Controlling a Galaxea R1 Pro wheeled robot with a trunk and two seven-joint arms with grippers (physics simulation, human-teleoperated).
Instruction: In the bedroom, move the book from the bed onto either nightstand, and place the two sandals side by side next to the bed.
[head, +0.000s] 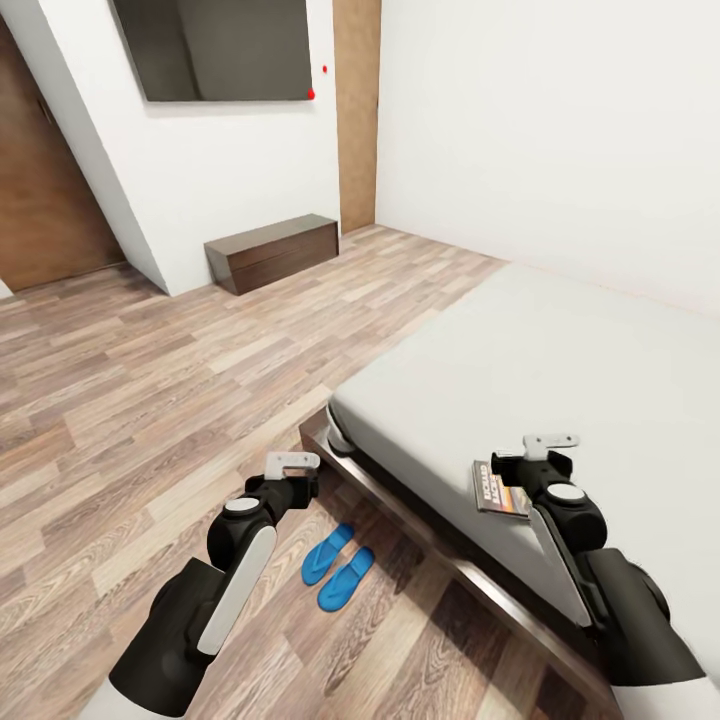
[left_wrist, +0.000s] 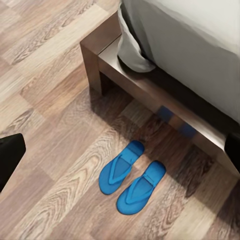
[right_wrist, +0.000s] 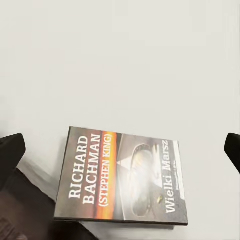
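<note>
I have the book (head: 500, 488) lying flat on the light-grey mattress near the edge of the bed (head: 560, 370), just beside my right gripper (head: 548, 443). Through the right wrist camera the cover (right_wrist: 122, 175) reads "Richard Bachman (Stephen King)", and the 2 dark fingertips sit wide apart at the sides of the picture with the book between and beyond them, untouched, so those jaws are open and hold nothing.

The 2 sandals (head: 337, 567) lie side by side on the floor (head: 150, 400), close to the bed's dark-brown frame and near its corner. The left wrist camera looks down at them (left_wrist: 131, 177); 2 dark fingertips show at the picture's side edges. My left gripper (head: 293, 462) hovers above the floor near the bed corner; its jaws stand open.

Nothing lies between either gripper and its object. A low brown bench (head: 272, 252) stands against the white wall under a dark wall-mounted screen (head: 215, 48). The floor is pale wood plank.
</note>
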